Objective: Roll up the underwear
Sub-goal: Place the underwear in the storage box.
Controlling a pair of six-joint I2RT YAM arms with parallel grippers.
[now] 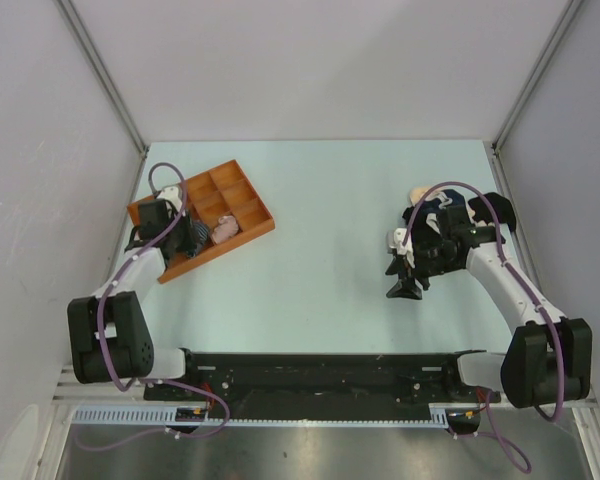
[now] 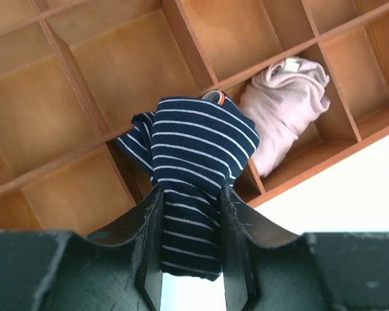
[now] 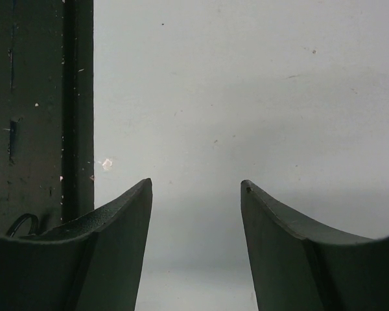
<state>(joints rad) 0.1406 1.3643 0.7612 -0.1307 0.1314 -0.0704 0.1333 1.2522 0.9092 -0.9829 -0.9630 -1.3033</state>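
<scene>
I work on a pale mint-green surface (image 1: 320,290), matte and evenly lit, with only soft, short shadows on it. A plain white back wall (image 1: 320,70) rises ahead of me, and pale grey-white panels close in the sides, a left panel (image 1: 30,150) and a right panel (image 1: 580,150). Slim metal posts (image 1: 100,70) run along the corners where they meet. At the near edge lie a black plate (image 1: 320,375), a white slotted cable duct (image 1: 280,416) and a strip of brushed metal (image 1: 310,455)

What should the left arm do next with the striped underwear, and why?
Probably lower it into the compartment beside the pink underwear and release: the left tool is shut on the striped underwear, which hangs over the orange tray.
</scene>
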